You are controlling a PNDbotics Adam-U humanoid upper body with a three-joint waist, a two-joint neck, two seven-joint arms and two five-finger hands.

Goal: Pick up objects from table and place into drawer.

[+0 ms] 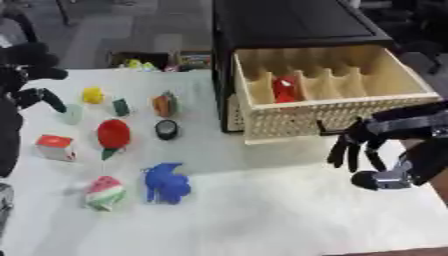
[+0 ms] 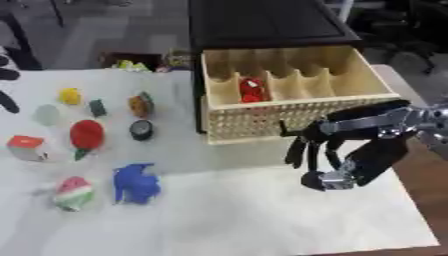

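An open wooden drawer [image 1: 289, 120] juts from a black cabinet [image 1: 289, 22]; a red object [image 1: 284, 89] lies in one of its slots. On the white table [image 1: 262, 210] to the left lie a blue toy [image 1: 165, 182], a watermelon-coloured piece [image 1: 104, 193], a red piece with a green tip [image 1: 113, 135], a black round thing [image 1: 166, 129], an orange-green piece [image 1: 164, 104], a yellow one [image 1: 93, 94] and a white-red cube [image 1: 55, 147]. My right hand [image 2: 315, 145] hangs open in front of the drawer, fingers down, holding nothing. My left hand [image 1: 31, 75] shows at the left edge.
A small green piece [image 1: 120, 106] and a pale round piece [image 1: 72, 114] lie among the toys. A box of items [image 1: 140, 61] stands behind the table. The table's right edge runs just under my right arm.
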